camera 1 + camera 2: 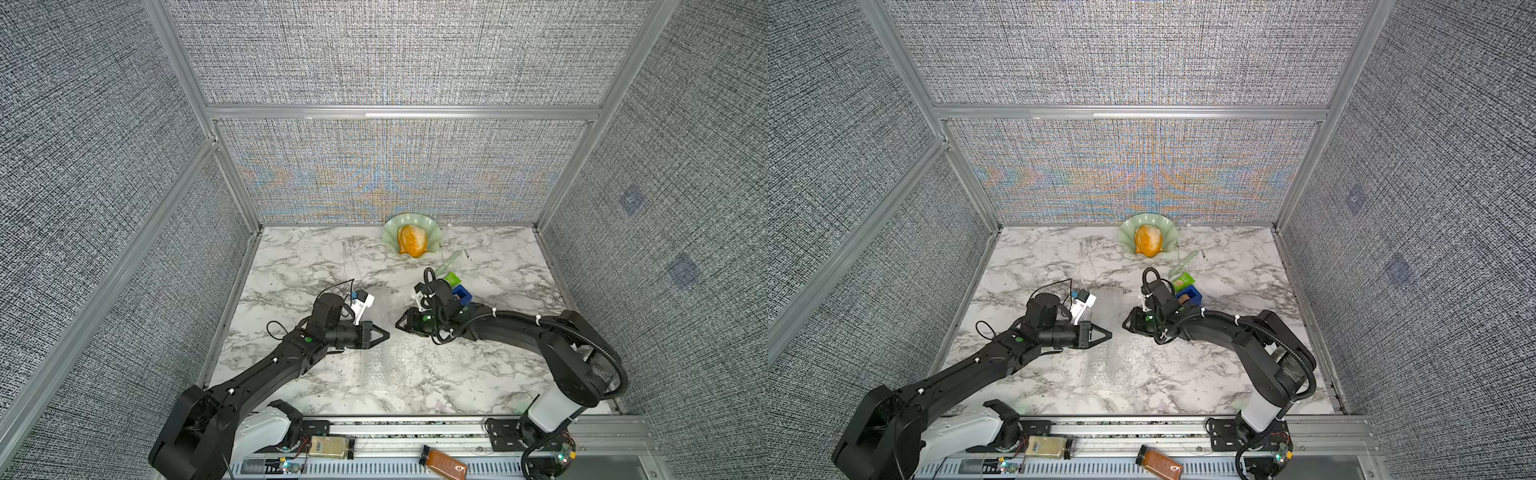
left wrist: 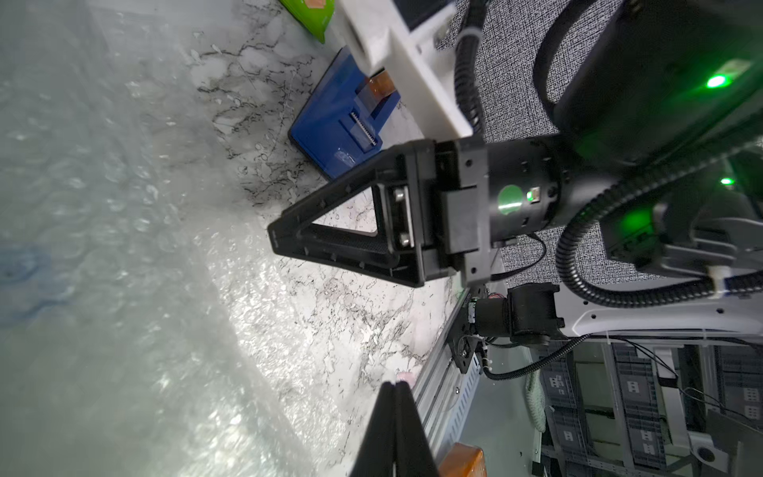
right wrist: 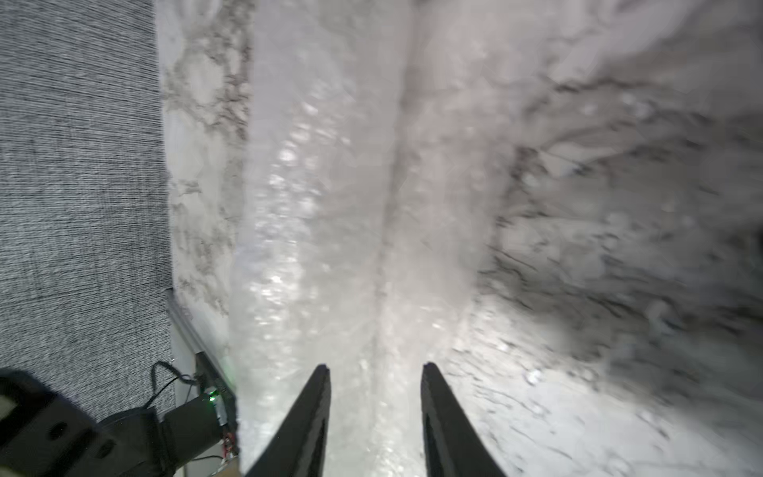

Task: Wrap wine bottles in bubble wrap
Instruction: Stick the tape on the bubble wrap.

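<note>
top views look down on the whole table [image 1: 291, 266]; wrist views sit close above it.

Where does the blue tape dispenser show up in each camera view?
In a top view: blue tape dispenser, right of centre.
In a top view: same place, right of centre.
Left wrist view: upper middle of the picture, toothed cutter showing.
Right wrist view: not in it.
Shared landmark: the green packet next to it, seen in all three.
</note>
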Available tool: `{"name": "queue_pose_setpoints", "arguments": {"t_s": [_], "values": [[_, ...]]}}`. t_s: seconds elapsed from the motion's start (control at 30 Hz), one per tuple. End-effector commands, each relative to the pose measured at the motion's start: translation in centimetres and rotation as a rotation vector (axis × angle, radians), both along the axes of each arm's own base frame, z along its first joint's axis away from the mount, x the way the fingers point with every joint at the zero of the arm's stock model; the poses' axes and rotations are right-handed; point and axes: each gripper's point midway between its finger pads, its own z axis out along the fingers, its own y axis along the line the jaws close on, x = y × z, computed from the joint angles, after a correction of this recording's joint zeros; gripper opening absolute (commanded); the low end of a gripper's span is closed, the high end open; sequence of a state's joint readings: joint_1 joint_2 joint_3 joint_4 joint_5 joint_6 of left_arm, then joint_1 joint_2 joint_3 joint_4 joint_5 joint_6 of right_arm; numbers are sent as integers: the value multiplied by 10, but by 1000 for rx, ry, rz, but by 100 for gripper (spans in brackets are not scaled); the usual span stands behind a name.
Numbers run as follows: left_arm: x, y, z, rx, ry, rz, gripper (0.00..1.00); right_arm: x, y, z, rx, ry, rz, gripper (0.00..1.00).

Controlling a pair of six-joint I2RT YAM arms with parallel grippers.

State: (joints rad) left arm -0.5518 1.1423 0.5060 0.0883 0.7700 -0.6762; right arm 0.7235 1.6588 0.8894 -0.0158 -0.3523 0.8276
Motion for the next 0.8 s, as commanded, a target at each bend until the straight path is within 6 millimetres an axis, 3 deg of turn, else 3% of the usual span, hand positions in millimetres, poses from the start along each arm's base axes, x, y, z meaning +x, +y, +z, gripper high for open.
{"name": "queue_pose_setpoints", "arguments": {"t_s": [0.0, 0.13, 0.33, 0.43, 0.67, 0.77], "values": [[7, -4, 13, -66, -19, 10, 0, -3, -11, -11, -59, 18, -16, 41], [18, 6, 9, -58, -6, 75, 0, -3, -8, -22, -64, 42, -16, 47], [37, 30, -6, 19, 0, 217, 0, 4, 11, -23, 7, 40, 10, 47], [43, 42, -14, 54, 7, 287, 0, 5, 17, -22, 23, 36, 25, 37], [52, 61, -32, 108, 12, 391, 0, 10, 33, -10, 70, 14, 64, 2], [53, 63, -37, 115, 17, 406, 0, 9, 39, -4, 88, 2, 79, 0]]}}
